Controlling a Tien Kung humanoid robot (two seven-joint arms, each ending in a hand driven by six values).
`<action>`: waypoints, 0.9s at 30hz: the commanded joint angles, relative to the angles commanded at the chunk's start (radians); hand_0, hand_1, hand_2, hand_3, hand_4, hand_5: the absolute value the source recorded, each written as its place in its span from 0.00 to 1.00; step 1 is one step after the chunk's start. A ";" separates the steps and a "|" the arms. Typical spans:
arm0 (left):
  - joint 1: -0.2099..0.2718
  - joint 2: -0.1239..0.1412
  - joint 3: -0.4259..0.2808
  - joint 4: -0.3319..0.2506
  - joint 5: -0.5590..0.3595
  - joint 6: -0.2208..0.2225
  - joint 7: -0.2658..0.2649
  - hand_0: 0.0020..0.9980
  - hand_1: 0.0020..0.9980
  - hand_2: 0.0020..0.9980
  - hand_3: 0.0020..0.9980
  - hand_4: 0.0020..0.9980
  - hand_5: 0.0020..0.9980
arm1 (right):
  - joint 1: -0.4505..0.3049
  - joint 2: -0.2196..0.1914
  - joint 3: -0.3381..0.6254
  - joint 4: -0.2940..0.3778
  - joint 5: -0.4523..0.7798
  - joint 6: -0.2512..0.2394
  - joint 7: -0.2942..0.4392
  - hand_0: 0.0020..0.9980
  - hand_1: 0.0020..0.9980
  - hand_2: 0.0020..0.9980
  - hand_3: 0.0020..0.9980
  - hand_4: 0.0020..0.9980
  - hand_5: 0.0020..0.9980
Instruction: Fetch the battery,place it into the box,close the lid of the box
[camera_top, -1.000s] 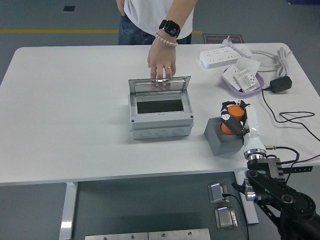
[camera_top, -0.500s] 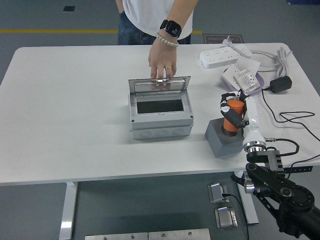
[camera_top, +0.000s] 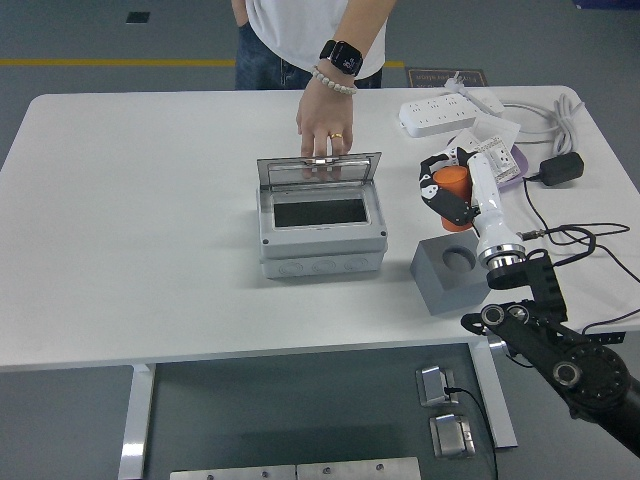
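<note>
My right hand (camera_top: 447, 192) is shut on the orange cylindrical battery (camera_top: 455, 190), holding it in the air above and behind the grey holder block (camera_top: 450, 270), whose round socket now shows empty. The grey box (camera_top: 322, 228) sits left of the battery, its clear lid (camera_top: 320, 169) raised at the back and its dark inside open to view. A person's hand (camera_top: 324, 128) rests its fingers on the top edge of the lid. My left arm is out of view.
A white power strip (camera_top: 438, 114) and a purple tray (camera_top: 487, 165) with a white device lie at the back right. A black adapter (camera_top: 562, 167) and black cables (camera_top: 585, 235) trail along the right side.
My right hand has lifted the battery out of the grey block's socket and carried it up and slightly left toward the box. The person's hand has stayed on the lid.
</note>
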 joint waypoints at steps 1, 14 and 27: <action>0.000 0.000 0.000 0.000 -0.001 0.000 0.000 0.40 0.59 0.52 0.49 0.00 0.00 | 0.015 -0.002 -0.007 0.003 -0.042 0.009 -0.035 0.18 0.23 0.24 0.25 0.06 0.00; -0.002 0.007 0.001 0.000 -0.002 -0.004 0.003 0.40 0.59 0.52 0.49 0.00 0.00 | 0.201 -0.017 -0.185 -0.028 -0.429 0.172 -0.347 0.12 0.21 0.23 0.25 0.05 0.00; -0.003 0.010 0.004 0.000 -0.005 -0.011 0.006 0.40 0.59 0.52 0.49 0.00 0.00 | 0.272 0.013 -0.300 -0.009 -0.481 0.256 -0.428 0.12 0.21 0.23 0.25 0.02 0.00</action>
